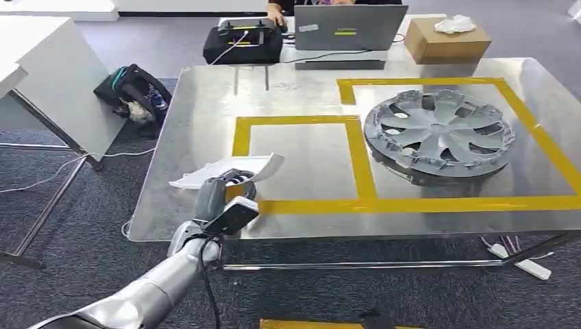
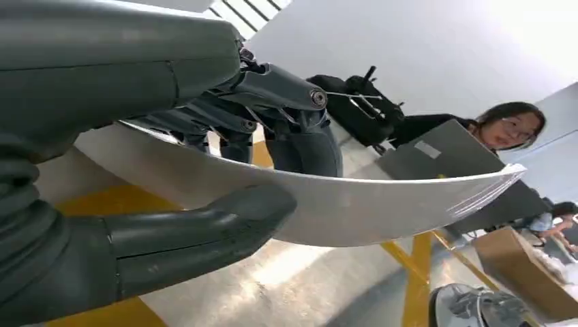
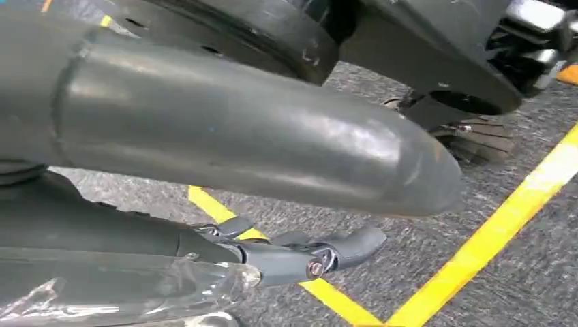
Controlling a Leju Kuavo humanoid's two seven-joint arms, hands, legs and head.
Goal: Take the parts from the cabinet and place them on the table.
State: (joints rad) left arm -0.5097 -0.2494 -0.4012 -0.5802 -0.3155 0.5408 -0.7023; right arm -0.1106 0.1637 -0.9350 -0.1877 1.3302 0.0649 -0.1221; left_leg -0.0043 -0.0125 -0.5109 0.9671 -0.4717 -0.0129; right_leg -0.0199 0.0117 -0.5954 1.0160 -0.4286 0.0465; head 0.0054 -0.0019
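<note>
Grey carpet surrounds a polished metal table (image 1: 205,130) marked with two yellow tape rectangles. Within the larger, far-right rectangle a grey plastic wheel cover (image 1: 438,133) is laid flat on the table. A curved white plastic trim part (image 1: 229,169) is held by the left hand (image 1: 223,195) above the near-left corner of the smaller rectangle — the part is clamped between the thick grey thumb (image 2: 198,228) on one face and the darker fingers (image 2: 300,136) on the other, as seen in the left wrist view. Whether the part touches the table cannot be told.

The right hand (image 3: 225,129) is seen in the right wrist view above grey carpet crossed by yellow floor lines; its fingers (image 3: 327,253) are seen beside a piece of clear plastic film (image 3: 116,286), and it cannot be told whether they are closed on it.

Beyond the table's far edge are placed a grey laptop (image 1: 349,26), a black case (image 1: 243,42) and a brown cardboard box (image 1: 445,40) — a person's hand (image 1: 275,12) is seen behind the case. A dark bag (image 1: 133,89) is set on the floor to the left.
</note>
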